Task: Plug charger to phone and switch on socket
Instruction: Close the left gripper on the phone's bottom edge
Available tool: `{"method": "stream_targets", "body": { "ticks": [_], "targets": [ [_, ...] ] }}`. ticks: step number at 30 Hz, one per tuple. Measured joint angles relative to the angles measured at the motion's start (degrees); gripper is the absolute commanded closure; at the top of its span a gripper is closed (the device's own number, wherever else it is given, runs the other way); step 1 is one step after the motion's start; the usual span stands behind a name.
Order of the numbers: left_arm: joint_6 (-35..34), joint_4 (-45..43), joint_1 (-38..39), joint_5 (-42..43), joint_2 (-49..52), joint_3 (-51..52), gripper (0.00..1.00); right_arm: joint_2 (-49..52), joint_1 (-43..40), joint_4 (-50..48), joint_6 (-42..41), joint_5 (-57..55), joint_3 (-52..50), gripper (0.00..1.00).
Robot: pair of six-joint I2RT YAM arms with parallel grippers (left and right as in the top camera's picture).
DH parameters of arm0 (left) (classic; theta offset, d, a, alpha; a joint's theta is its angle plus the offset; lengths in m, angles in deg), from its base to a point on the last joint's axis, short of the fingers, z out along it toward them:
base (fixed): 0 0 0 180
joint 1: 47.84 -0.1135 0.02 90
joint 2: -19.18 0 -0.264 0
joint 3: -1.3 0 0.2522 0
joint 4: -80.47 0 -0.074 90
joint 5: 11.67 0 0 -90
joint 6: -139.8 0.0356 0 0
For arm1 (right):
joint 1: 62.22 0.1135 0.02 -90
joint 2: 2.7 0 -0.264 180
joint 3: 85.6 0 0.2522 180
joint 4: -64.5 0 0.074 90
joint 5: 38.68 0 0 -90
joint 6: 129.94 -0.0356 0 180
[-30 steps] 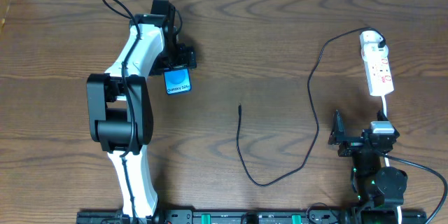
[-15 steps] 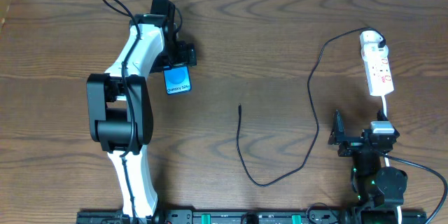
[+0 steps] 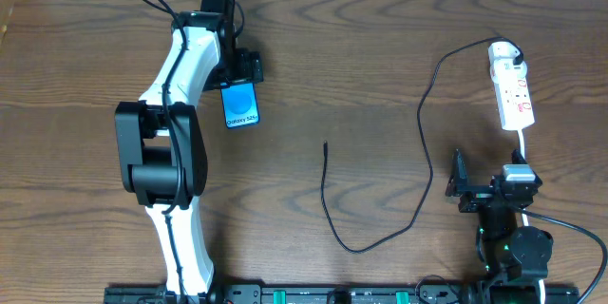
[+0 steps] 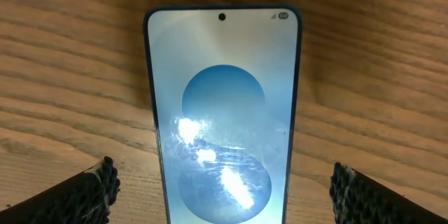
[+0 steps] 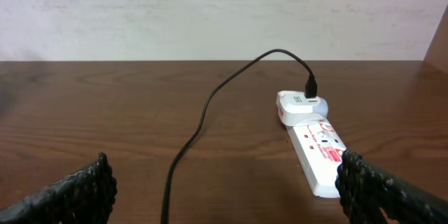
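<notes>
1. At the lower right, the right pincer (image 5: 225, 178) is held released, with nothing grasped.
2. The charger (image 3: 322, 190) is looped across the lower centre of the counter (image 3: 380, 57), its free tip (image 3: 326, 145) left apart from the phone (image 3: 241, 108).
3. At the upper left, the lit phone is flanked by the released left pincer (image 4: 224, 176).
4. At the upper right, the charger's white head (image 3: 503, 54) is seen plugged into the socket (image 3: 513, 95).
</notes>
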State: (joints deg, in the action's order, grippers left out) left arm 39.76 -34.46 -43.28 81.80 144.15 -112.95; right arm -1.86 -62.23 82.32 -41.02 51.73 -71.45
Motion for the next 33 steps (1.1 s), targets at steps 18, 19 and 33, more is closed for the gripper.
{"method": "stream_targets", "body": {
  "ticks": [18, 19, 33],
  "targets": [
    [0.0, 0.1, 0.0, 0.0, 4.1, 0.0, 0.02, 0.0, 0.0, 0.0, 0.0, 0.0, 0.0, 0.01],
    [0.0, 0.0, 0.0, 0.0, 4.1, 0.0, 0.02, 0.0, 0.0, 0.0, 0.0, 0.0, 0.0, 0.01],
    [-0.3, -0.5, 0.0, 1.2, 5.4, -0.2, 0.02, 0.0, 0.0, 0.0, 0.0, 0.0, 0.0, 0.01]
  ]
}}
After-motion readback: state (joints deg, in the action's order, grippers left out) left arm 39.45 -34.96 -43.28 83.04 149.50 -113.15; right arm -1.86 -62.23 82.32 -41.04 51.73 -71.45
